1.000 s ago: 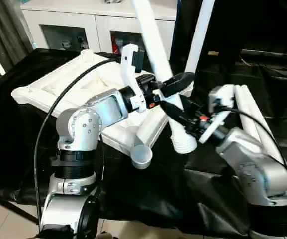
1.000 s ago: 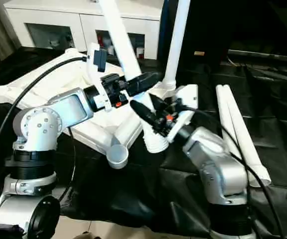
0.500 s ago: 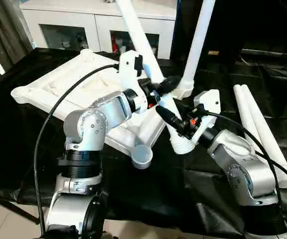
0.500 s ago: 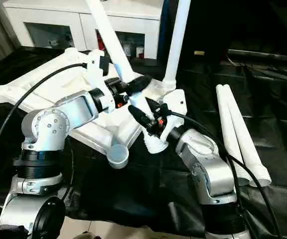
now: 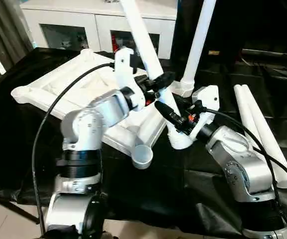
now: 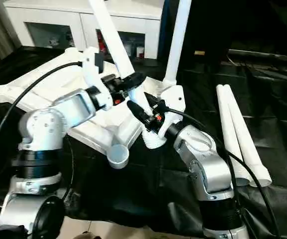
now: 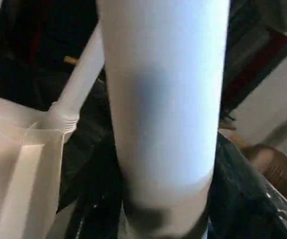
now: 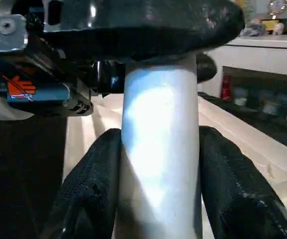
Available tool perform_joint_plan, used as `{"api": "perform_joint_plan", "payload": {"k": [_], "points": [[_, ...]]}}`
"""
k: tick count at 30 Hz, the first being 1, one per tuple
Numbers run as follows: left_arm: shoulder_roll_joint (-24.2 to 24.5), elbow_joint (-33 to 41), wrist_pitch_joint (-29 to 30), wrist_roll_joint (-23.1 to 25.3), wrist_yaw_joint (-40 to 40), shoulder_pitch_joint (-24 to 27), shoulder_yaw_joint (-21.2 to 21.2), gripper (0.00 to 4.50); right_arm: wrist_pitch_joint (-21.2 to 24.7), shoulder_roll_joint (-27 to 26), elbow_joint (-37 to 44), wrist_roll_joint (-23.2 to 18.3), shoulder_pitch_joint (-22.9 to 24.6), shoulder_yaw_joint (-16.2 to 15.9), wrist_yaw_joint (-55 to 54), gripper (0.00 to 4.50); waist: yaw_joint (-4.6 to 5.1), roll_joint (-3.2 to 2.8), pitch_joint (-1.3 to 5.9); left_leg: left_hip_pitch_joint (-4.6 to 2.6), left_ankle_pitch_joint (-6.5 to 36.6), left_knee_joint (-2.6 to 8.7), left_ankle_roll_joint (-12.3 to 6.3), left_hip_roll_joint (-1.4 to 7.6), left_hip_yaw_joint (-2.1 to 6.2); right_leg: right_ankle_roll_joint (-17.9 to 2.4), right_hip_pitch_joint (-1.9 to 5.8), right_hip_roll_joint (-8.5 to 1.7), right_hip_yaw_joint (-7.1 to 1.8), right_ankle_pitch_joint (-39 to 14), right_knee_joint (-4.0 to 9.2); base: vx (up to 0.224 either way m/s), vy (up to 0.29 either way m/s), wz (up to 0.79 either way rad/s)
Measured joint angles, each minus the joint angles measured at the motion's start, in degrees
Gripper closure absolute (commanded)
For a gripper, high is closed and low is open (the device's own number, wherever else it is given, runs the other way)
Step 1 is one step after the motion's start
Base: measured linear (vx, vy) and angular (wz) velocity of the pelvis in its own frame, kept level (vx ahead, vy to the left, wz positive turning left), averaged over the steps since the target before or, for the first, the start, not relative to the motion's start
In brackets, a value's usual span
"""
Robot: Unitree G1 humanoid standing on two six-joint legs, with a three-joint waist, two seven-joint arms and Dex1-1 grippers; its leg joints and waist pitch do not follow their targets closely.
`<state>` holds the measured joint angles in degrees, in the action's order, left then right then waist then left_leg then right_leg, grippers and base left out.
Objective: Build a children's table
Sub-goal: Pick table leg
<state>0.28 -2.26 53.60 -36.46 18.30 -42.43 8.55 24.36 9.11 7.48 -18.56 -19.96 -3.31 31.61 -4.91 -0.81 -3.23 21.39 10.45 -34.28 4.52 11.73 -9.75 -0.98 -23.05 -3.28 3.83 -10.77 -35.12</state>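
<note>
Behind black cloth (image 5: 24,124), white cabinet (image 5: 98,25)

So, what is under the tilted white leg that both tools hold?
Under the leg's ribbed end lies black cloth, beside the tabletop. The tools cover its middle.

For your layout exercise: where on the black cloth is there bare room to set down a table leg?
Bare black cloth lies near the tabletop's front-left edge, and between the right arm and the two loose legs. It is crowded around the held leg, where both claws meet.
</note>
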Motion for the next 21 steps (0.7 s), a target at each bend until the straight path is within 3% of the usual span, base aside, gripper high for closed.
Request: {"api": "perform_joint_plan", "payload": {"k": [6,11,19,21], "points": [[2.7,0.2,-0.1,-1.0,6.6,0.2,-2.8,2.63,7.7,3.0,2.6,-6.3,0.2,1.4,3.9,1.50,-0.16,0.01,0.00,0.01,0.0,-0.02,-0.03,0.00,-0.01,0.0,0.03,-0.01,-0.01,0.0,0.01,0.000,0.000,0.00],[8.4,0.1,-0.5,-1.8,17.0,0.1,-5.9,2.64,17.9,8.2,6.0,-15.0,2.2,3.5,9.0,1.35,-0.06,-0.03,0.01,-0.04,0.0,0.00,-0.02,0.01,-0.01,0.0,0.02,0.00,-0.01,0.0,-0.02,0.000,0.000,0.00],[13.9,0.7,-0.9,-3.5,28.0,-0.1,-8.0,2.64,23.2,13.4,8.3,-17.9,3.0,3.2,12.7,1.35,-0.11,-0.03,0.01,-0.10,0.0,-0.02,0.01,0.01,-0.02,0.0,0.06,0.00,-0.03,0.1,-0.04,0.000,0.000,0.00],[14.1,1.4,-0.9,-4.1,29.0,-0.1,-8.1,2.64,24.0,13.4,8.8,-18.5,3.1,2.8,12.7,1.72,-0.12,-0.03,0.01,-0.09,0.0,-0.02,0.01,0.01,-0.03,0.0,0.06,-0.01,-0.03,0.1,-0.04,0.000,0.000,0.00]]}}
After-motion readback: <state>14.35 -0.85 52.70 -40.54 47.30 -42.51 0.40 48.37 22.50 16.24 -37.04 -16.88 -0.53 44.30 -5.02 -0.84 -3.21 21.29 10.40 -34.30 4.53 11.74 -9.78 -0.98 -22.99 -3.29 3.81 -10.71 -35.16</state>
